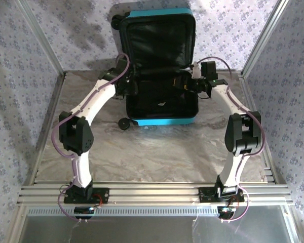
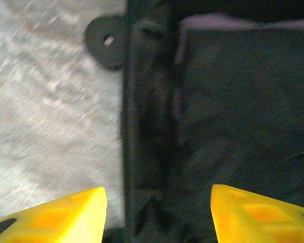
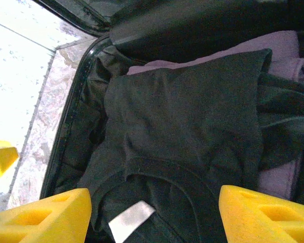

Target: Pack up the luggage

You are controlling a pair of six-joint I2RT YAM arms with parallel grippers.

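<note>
The turquoise luggage lies open on the table, its lid standing upright at the back. Inside lies a dark shirt with a white label at its collar, on top of a purple garment. My left gripper hovers open over the case's left wall, one finger above the table and one above the lining. My right gripper is open just above the shirt's collar, with nothing between its fingers. The left gripper and right gripper both show yellow tips spread wide.
A black wheel sticks out at the case's near left corner. The marbled table is bounded by metal frame rails and patterned walls. Both arms reach in from either side of the case.
</note>
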